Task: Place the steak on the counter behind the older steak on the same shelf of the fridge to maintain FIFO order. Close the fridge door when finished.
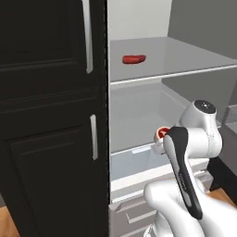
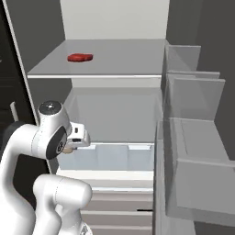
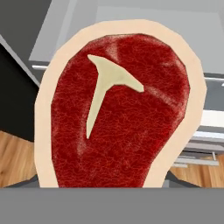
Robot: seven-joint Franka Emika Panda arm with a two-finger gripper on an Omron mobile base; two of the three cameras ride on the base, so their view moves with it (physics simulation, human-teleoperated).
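My gripper (image 1: 161,138) is shut on the steak (image 3: 118,109), a thick red cut with a cream fat rim that covers the fingertips in the hand view. The steak (image 1: 162,133) hangs in front of the open fridge (image 2: 114,18), at the level of the space under the shelf (image 2: 128,59). The older steak (image 1: 134,59), flat and dark red, lies on that shelf (image 1: 185,60) towards its left. The fridge door (image 2: 197,183) stands open at the right. The counter is out of view.
A black panelled cabinet (image 1: 51,115) stands close on the left of the fridge opening. A clear-fronted drawer (image 2: 110,157) and steel drawers (image 2: 119,202) sit below my hand. Door bins (image 2: 195,103) jut out on the right. Behind the older steak (image 2: 80,57) the shelf is bare.
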